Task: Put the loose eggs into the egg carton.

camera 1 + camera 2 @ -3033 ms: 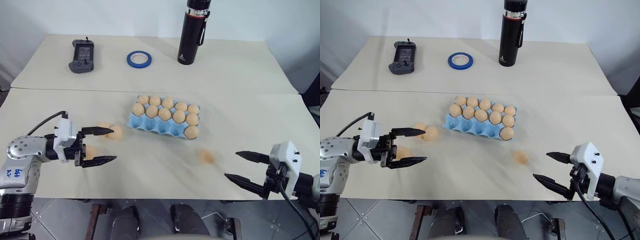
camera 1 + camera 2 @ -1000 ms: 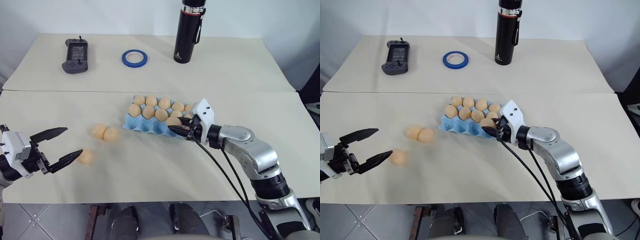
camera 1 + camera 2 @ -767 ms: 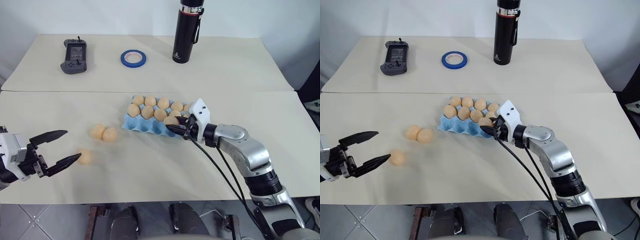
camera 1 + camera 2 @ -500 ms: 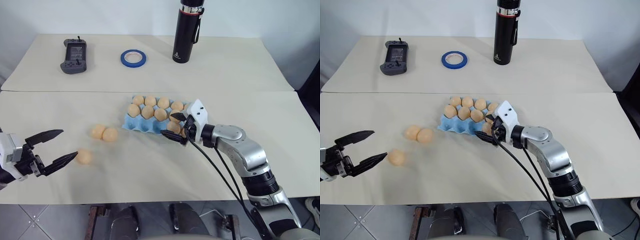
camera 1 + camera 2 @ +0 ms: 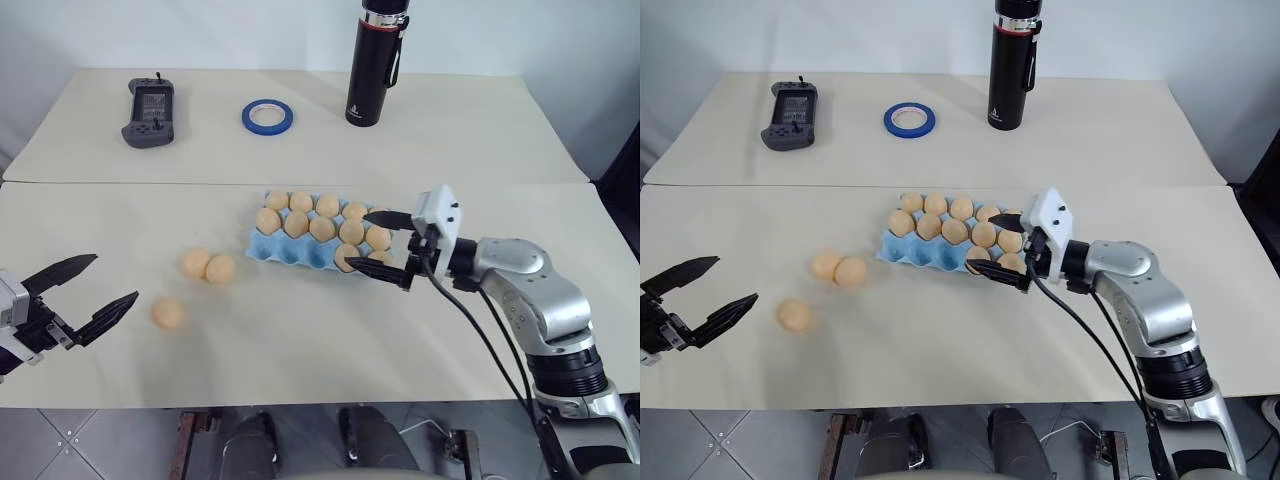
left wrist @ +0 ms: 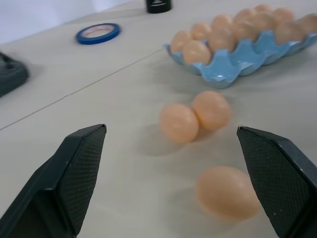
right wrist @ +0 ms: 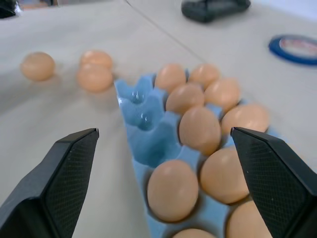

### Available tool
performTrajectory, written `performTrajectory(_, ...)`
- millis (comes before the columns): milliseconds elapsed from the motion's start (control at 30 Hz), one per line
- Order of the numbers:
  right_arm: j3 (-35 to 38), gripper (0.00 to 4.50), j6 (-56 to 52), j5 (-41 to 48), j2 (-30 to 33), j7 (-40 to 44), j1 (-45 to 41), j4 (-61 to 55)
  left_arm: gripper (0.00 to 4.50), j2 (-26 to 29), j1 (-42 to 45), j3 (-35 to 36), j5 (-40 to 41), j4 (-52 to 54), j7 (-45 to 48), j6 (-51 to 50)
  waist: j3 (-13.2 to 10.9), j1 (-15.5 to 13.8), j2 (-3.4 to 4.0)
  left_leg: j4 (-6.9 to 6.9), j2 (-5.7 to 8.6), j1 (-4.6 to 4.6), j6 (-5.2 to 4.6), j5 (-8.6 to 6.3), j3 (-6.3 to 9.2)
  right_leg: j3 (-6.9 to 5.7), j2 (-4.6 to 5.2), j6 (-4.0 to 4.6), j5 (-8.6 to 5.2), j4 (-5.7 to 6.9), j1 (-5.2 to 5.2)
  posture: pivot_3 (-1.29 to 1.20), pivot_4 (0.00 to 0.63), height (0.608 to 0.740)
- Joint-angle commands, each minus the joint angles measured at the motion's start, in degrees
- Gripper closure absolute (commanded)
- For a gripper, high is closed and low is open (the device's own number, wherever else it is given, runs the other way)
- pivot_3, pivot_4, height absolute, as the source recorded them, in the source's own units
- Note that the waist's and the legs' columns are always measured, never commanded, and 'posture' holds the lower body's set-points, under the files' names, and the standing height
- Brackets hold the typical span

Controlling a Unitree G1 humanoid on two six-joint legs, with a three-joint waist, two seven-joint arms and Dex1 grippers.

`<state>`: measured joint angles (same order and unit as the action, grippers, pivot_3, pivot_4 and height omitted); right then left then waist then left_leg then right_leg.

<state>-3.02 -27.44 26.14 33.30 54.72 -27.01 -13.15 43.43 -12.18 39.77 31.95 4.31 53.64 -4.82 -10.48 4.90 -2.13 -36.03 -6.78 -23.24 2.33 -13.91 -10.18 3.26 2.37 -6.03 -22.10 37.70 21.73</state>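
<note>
The carton (image 5: 325,240) lies mid-tabletop (image 5: 300,340), its long axis running from 9 o'clock toward 3 o'clock with the right end dipping slightly nearer the robot. I count twelve eggs in it: five in the far row, five in the middle row, two in the near row at the right end (image 5: 346,256), though the right gripper hides part of that end, so the count may be off by one. The right wrist view shows what the head views also do: at least two near-row cups (image 7: 136,106) sit bare.

Three loose eggs lie at 9 o'clock of the carton. Two (image 5: 196,263) (image 5: 220,269) touch side by side; the third (image 5: 167,313) rests apart from them, nearer the robot. In the left wrist view that third egg (image 6: 227,192) lies with its long axis across the gap between the fingers.

The right gripper (image 5: 380,246) hovers at the carton's right end, fingers spread wide and holding nothing. The left gripper (image 5: 88,289) sits at 9 o'clock of the third egg, fingers released wide, empty.

On the far tabletop stand one black bottle (image 5: 372,62), one blue tape ring (image 5: 267,116) and one dark handheld controller (image 5: 149,99).
</note>
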Motion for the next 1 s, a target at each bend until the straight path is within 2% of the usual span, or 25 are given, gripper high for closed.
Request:
performTrajectory(33,2.59,0.03,4.82,0.85,2.62,5.9,1.3,3.67,0.0,-2.16,-0.89,3.1,-2.51,2.38,-6.78,0.77,0.0,-0.05,0.0,-0.01,0.0,0.02,-0.01,0.0,0.03,-0.01,0.0,0.0,0.0,-0.04,-0.06,0.0,0.15,0.74)
performTrajectory(133,4.9,0.03,6.64,4.54,4.28,12.86,3.14,6.15,0.0,-5.47,-4.33,4.88,-2.97,5.24,-10.43,0.55,-0.01,0.05,-0.02,-0.07,0.04,0.03,-0.05,-0.01,0.0,0.01,0.04,-0.01,0.0,-0.08,-0.11,0.0,0.15,0.74)
performTrajectory(333,5.49,0.03,8.26,5.12,6.35,18.67,4.5,10.05,0.0,-11.23,-13.67,4.69,-3.52,11.65,-11.07,1.91,-0.01,0.16,-0.01,-0.05,-0.03,0.08,-0.04,-0.03,0.03,0.02,0.03,0.01,0.0,-0.12,-0.15,0.0,0.15,0.74)
performTrajectory(567,4.83,0.03,9.15,2.98,6.77,18.55,2.96,14.62,0.0,-19.44,-20.75,2.4,-3.04,19.92,-16.12,0.49,-0.01,0.11,-0.03,-0.1,0.05,0.07,-0.26,-0.12,0.06,0.07,0.27,0.1,-0.04,-0.28,-0.28,0.0,0.15,0.74)
performTrajectory(700,4.4,0.03,8.92,3.11,6.21,18.52,2.17,14.8,0.0,-21.1,-19.11,-0.45,-4.49,21.11,-18.63,0.41,-0.01,0.11,-0.03,-0.12,0.09,0.08,-0.34,-0.13,0.14,0.13,0.28,0.15,-0.05,-0.29,-0.33,0.0,0.15,0.74)
performTrajectory(1000,3.98,0.03,8.34,2.95,5.48,17.56,1.85,14.13,0.0,-19.6,-10.57,-8.05,-8.7,18.95,-21.89,0.66,-0.02,-0.03,-0.02,-0.12,0.09,0.07,-0.14,-0.02,0.25,0.11,0.13,0.13,-0.02,-0.28,-0.4,0.0,0.15,0.74)
